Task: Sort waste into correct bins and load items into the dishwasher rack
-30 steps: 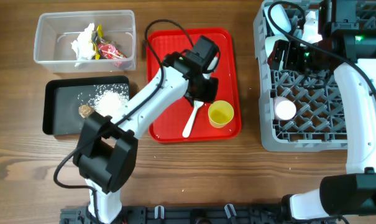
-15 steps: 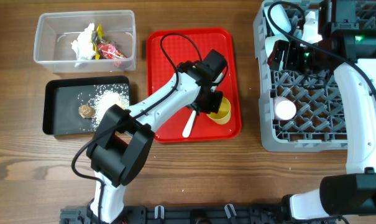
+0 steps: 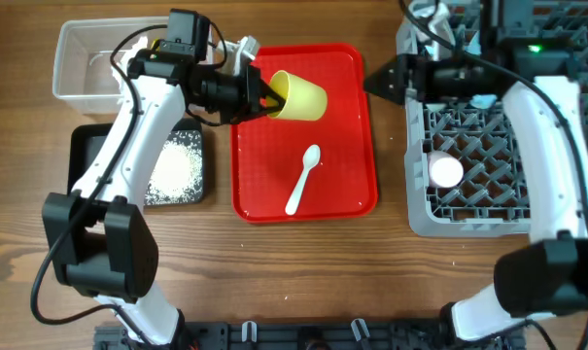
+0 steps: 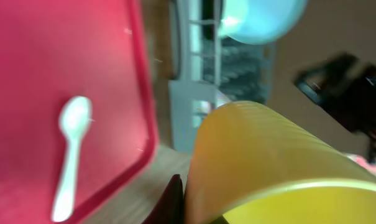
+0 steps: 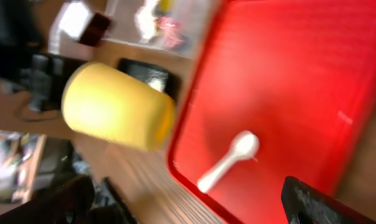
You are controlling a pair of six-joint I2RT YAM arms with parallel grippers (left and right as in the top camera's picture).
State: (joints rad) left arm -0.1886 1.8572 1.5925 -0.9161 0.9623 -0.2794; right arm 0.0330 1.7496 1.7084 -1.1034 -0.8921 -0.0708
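yellow cup is off the red tray now: from overhead, a second ago it stood at the tray's lower right with my left gripper closing in, and now that gripper has it clamped at its mouth end, tipped on its side in the air over the tray's upper left. my right gripper has swung out from over the dishwasher rack to the tray's upper right edge, facing the cup, so i judge a handover toward the rack is being set up. the white spoon lies mid-tray where it was, not yet loaded. my left wrist view adds the grip itself: the cup's ribbed wall fills the lower right, blurred, with one dark finger against its rim. at the top it shows a pale blue bowl already sitting in the rack, which my right arm hides from overhead. my right wrist view gives the cup side-on at upper left, well clear of the tray. it also settles what overhead cannot: my right fingers sit at the lower corners, spread wide, nothing between them.
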